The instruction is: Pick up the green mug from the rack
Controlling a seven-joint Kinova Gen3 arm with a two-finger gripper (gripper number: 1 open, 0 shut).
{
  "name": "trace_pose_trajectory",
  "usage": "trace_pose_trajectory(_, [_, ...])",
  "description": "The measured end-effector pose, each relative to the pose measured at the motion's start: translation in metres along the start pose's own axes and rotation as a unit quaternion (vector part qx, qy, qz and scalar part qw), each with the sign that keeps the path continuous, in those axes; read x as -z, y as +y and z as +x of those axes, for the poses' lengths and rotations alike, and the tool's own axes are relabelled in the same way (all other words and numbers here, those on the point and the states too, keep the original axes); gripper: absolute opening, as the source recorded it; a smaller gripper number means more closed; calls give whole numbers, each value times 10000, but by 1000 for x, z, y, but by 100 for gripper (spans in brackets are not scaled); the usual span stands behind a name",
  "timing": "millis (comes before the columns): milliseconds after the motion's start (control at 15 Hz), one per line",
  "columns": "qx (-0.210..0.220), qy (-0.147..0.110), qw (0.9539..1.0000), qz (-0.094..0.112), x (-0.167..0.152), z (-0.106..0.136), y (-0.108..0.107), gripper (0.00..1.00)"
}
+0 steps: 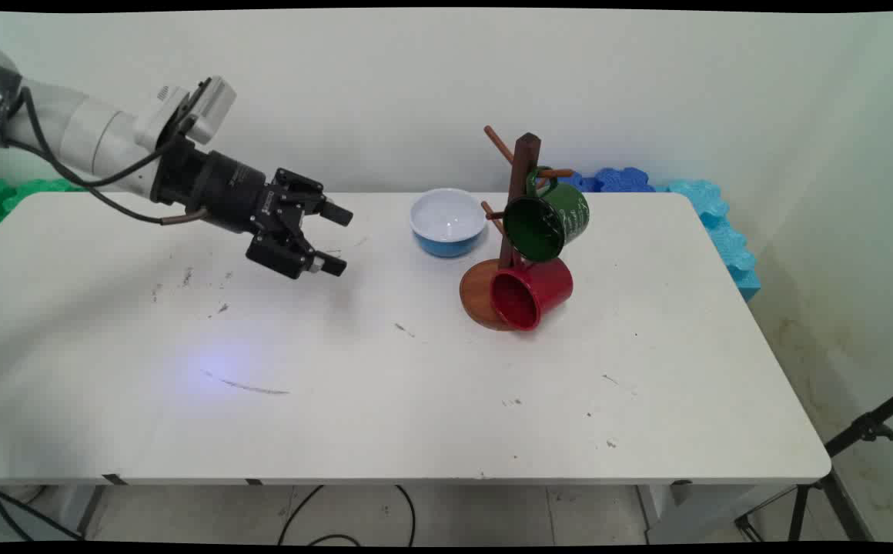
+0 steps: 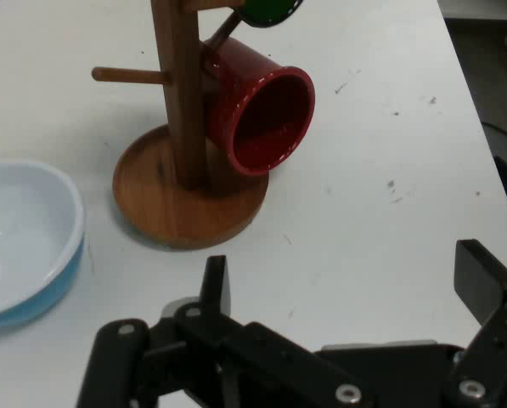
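Observation:
My gripper (image 1: 341, 240) hangs above the table's left middle, pointing right, open and holding nothing; its fingers (image 2: 215, 285) rise from the bottom of the hand view. To its right stands a wooden mug tree (image 1: 522, 192) on a round base (image 2: 185, 212). A green mug (image 1: 546, 221) hangs on an upper peg. Below it a red mug (image 1: 529, 293) hangs on a lower peg, mouth toward the camera; the hand view shows the red mug (image 2: 257, 106) tilted beside the post. A blue bowl with a white inside (image 1: 447, 221) sits between the gripper and the tree, nearest to the gripper.
The white table (image 1: 385, 400) carries scuff marks. Blue foam pieces (image 1: 716, 223) line its far right edge, and green foam (image 1: 0, 196) lies behind the far left corner. A black tripod leg (image 1: 862, 431) stands off the right side.

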Motion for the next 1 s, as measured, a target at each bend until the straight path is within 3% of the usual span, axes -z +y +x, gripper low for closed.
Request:
trace_pose_trajectory(467, [273, 94, 9995, 137, -2, 14, -3, 100])
trace_pose_trajectory(1000, [986, 236, 9938, 459, -32, 59, 33, 100])
